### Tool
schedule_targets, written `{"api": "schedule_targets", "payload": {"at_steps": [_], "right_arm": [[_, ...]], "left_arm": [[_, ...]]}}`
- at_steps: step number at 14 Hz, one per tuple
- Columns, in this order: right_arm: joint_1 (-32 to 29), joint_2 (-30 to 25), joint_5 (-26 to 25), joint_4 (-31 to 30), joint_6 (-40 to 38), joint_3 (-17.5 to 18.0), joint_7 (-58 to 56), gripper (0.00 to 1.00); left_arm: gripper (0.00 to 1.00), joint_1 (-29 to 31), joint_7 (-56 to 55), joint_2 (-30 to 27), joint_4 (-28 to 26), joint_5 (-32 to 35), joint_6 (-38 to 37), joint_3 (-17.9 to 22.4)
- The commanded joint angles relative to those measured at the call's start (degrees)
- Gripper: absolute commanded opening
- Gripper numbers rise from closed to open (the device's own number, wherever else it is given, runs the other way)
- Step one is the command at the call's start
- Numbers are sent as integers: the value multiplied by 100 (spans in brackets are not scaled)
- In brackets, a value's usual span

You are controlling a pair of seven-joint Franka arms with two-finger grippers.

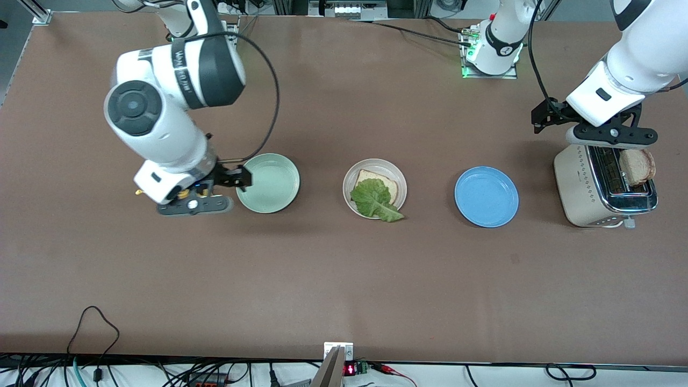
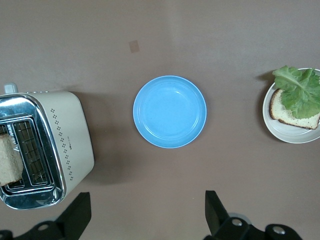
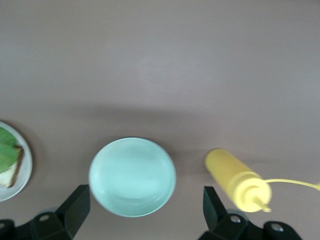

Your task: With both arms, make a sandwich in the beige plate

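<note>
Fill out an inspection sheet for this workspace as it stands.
Surface: brown table, bare between items.
Job's things: beige plate holds one bread slice under lettuce; second slice stands in toaster.
Clutter: mint-green plate, blue plate, yellow squeeze bottle.
Grippers: left pincer open over toaster; right pincer open beside mint-green plate.
Cables: black loop at table edge.
Surroundings: wiring and electronics along near table edge.

Even overhead light, soft shadows (right wrist view slightly blurred).
</note>
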Motion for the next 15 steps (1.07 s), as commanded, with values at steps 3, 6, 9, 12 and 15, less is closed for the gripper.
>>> {"api": "schedule_targets", "payload": {"at_steps": [3, 6, 9, 12, 15], "right_arm": [[-421, -134, -40, -126, -138, -363, -603, 100], [-975, -353, -31, -117, -384, -268, -850, 100], [-2002, -652, -188, -117, -455, 757, -877, 100], [-3021, -1055, -733, -204, -464, 1918, -850, 100], [-4279, -1635, -1339, -564, -473, 3465, -614, 100]], "left_arm": [[100, 2, -36, 69, 180, 117, -160, -20], [100, 2, -36, 69, 180, 117, -160, -20], [100, 2, -44, 69, 180, 117, -151, -20], [100, 11, -53, 69, 180, 117, -151, -11], [100, 11, -53, 95, 180, 91, -160, -2]]}}
